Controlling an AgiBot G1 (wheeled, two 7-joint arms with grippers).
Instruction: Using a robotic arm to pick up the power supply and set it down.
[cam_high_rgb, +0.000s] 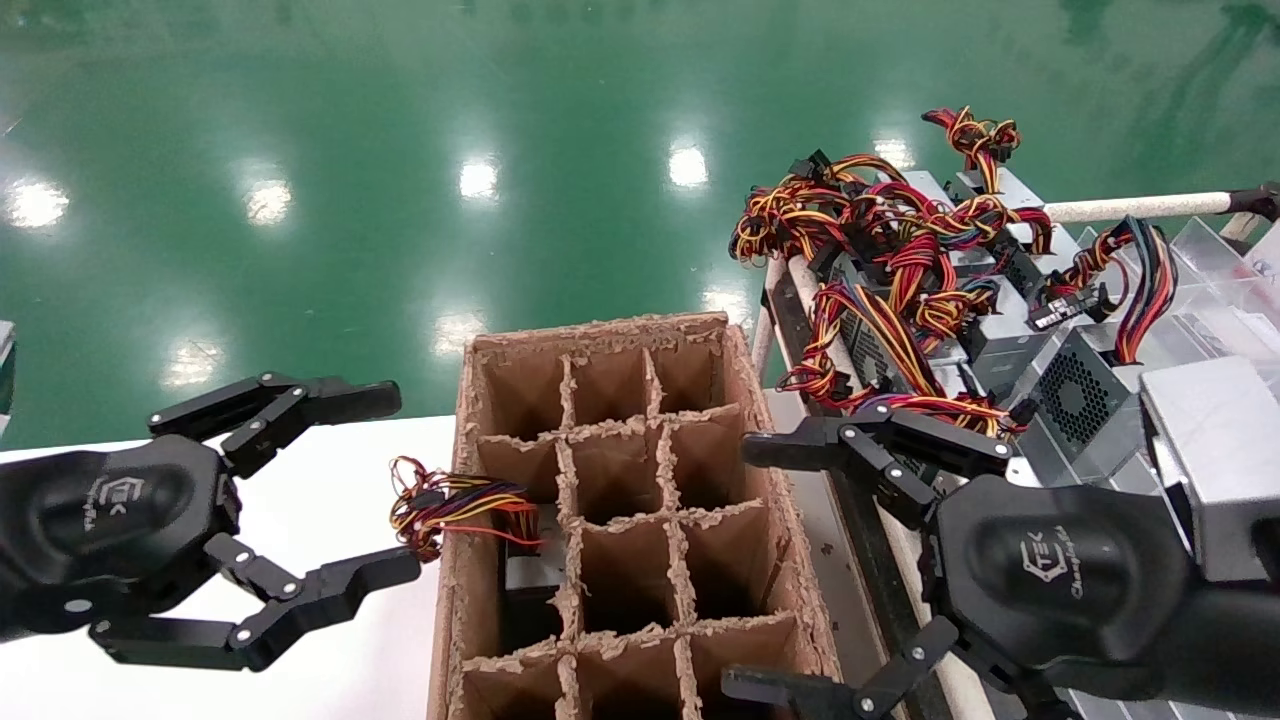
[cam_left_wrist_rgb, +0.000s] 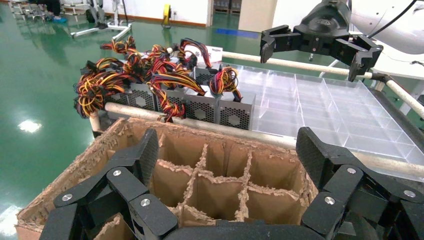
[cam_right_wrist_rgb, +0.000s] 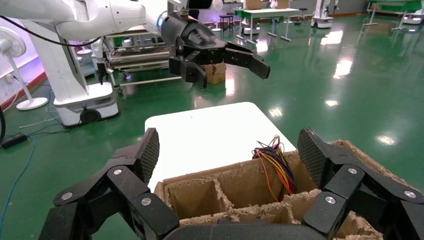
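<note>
One power supply (cam_high_rgb: 530, 575), a silver-grey box, stands in a cell on the left side of the divided cardboard box (cam_high_rgb: 600, 330). Its red, yellow and black wires (cam_high_rgb: 450, 505) hang over the box's left wall and also show in the right wrist view (cam_right_wrist_rgb: 277, 165). My left gripper (cam_high_rgb: 398, 482) is open just left of those wires and holds nothing. My right gripper (cam_high_rgb: 742, 568) is open and empty over the box's right edge. Several more power supplies (cam_high_rgb: 1075, 385) with tangled wires lie in the rack on the right, and they show too in the left wrist view (cam_left_wrist_rgb: 232, 112).
The box stands between a white table (cam_high_rgb: 300, 500) on the left and a metal-railed rack (cam_left_wrist_rgb: 200, 125) on the right. A clear plastic divided tray (cam_left_wrist_rgb: 325, 105) fills the rest of the rack. A white pole (cam_high_rgb: 1140, 207) runs along the far side. Green floor lies beyond.
</note>
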